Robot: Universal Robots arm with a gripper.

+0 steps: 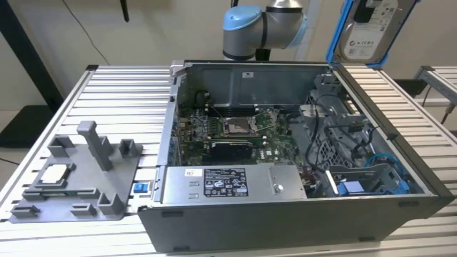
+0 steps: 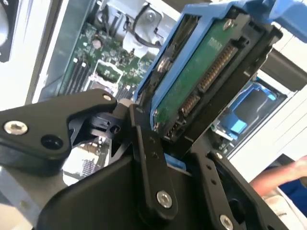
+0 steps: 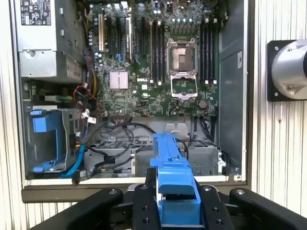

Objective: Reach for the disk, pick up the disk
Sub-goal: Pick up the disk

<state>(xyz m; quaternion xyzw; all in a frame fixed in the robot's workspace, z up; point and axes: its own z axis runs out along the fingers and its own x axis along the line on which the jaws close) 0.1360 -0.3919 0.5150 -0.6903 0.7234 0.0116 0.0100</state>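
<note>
Disk's up and clear of the case, pick-up looks done.

I've got the claw (image 3: 177, 211) pinching the disk (image 1: 370, 32) by its blue bracket, held high above the open computer case (image 1: 400, 160) at the exterior view's right. Below sit the motherboard (image 3: 158, 67), power supply box (image 1: 228, 183) and cables (image 3: 115, 143); nothing blocks it, so I'd judge only a steady hold is needed.
</note>
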